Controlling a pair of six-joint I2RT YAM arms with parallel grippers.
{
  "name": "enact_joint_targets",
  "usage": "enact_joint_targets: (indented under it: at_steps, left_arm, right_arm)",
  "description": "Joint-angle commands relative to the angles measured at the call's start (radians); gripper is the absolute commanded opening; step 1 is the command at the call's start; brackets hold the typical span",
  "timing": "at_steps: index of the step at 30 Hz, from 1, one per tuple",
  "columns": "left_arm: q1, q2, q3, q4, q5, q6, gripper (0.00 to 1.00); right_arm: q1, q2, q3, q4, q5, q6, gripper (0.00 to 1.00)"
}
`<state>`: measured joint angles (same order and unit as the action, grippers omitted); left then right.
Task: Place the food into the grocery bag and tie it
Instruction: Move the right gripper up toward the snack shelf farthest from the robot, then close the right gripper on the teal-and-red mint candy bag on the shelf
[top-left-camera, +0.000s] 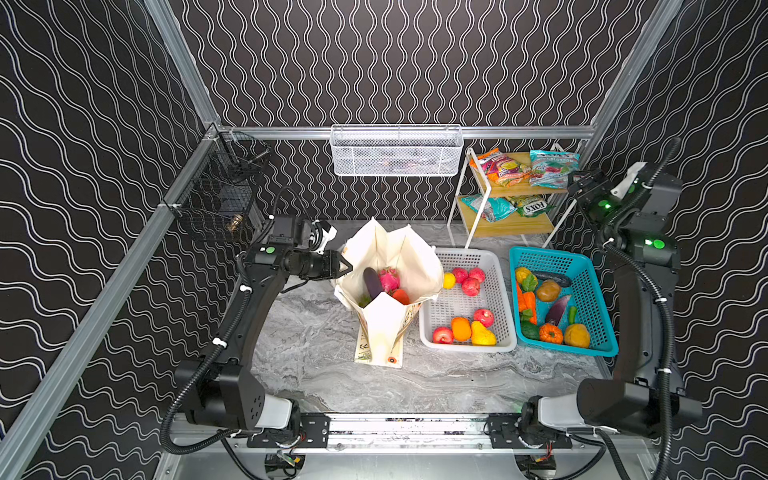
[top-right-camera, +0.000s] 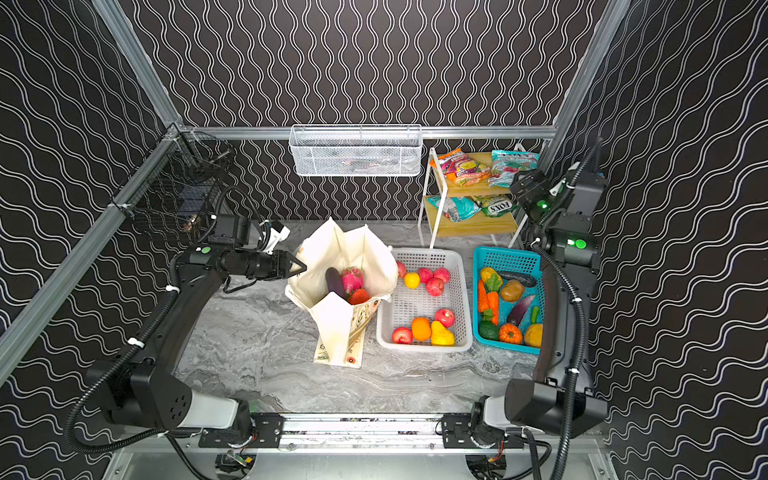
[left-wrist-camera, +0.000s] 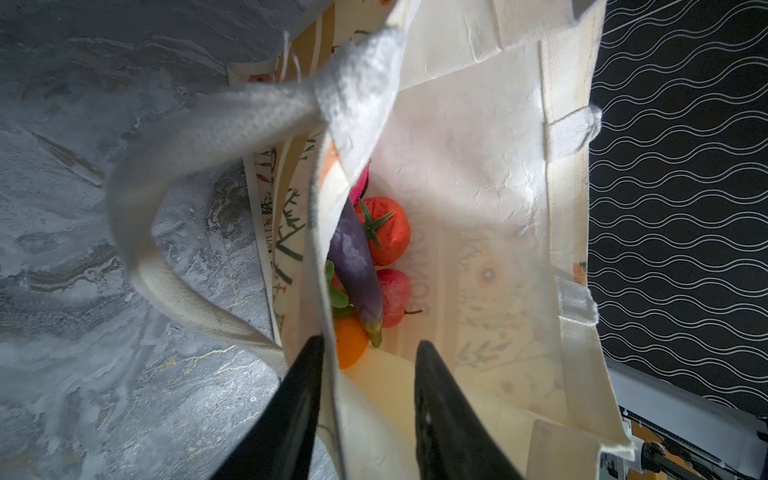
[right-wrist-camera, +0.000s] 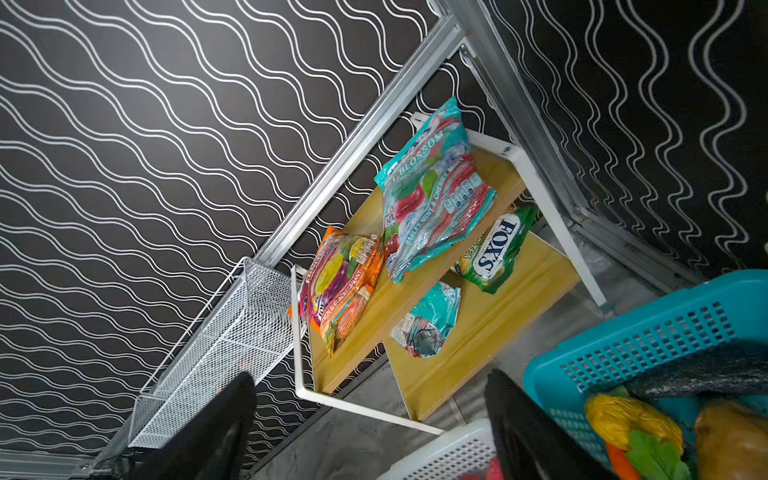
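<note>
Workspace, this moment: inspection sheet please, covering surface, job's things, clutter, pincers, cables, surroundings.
Surface: grey marbled tabletop, no spills seen.
Job's things: cream canvas tote bag stands open, white strap handle untied; magenta dragon fruit, purple aubergine, red tomato and orange inside.
Clutter: white plastic basket of fruit, teal plastic basket of vegetables, two-tier wooden shelf with snack packets.
Pincers: left pincer partly open, closing, straddling the bag's rim; right pincer open, empty, raised beside the shelf.
Cables: black corrugated conduit tied along each arm, no snag seen.
Surroundings: black wavy-patterned walls, white mesh basket on back rail, black wire basket on side rail.
</note>
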<state>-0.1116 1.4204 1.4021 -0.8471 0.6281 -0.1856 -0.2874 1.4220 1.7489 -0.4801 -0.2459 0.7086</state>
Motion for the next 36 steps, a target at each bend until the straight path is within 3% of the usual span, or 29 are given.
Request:
enact_joint_targets:
  at_steps: [1,6,15,28,36]
  left_arm:
    - [0.0,-0.002,0.005,0.01,0.002,0.012,0.36]
    - [-0.002,0.002,0.003,0.003,-0.007,0.02,0.34]
    - [-0.002,-0.006,-0.017,0.026,-0.013,0.009,0.27]
    - [-0.003,-0.008,-0.02,0.023,-0.022,0.011,0.14]
    - [-0.004,-0.004,-0.018,0.024,-0.023,0.015,0.09]
  right_arm:
    - [-0.032,0.023,0.008,0.077,-0.112,0.082,0.85]
    - [-0.059,0.077,0.046,0.072,-0.124,0.117,0.82]
    - [-0.085,0.162,0.114,0.041,-0.038,0.117,0.74]
    - [-0.131,0.329,0.242,0.033,-0.157,0.141,0.56]
    - [-0.129,0.397,0.288,0.06,-0.218,0.173,0.51]
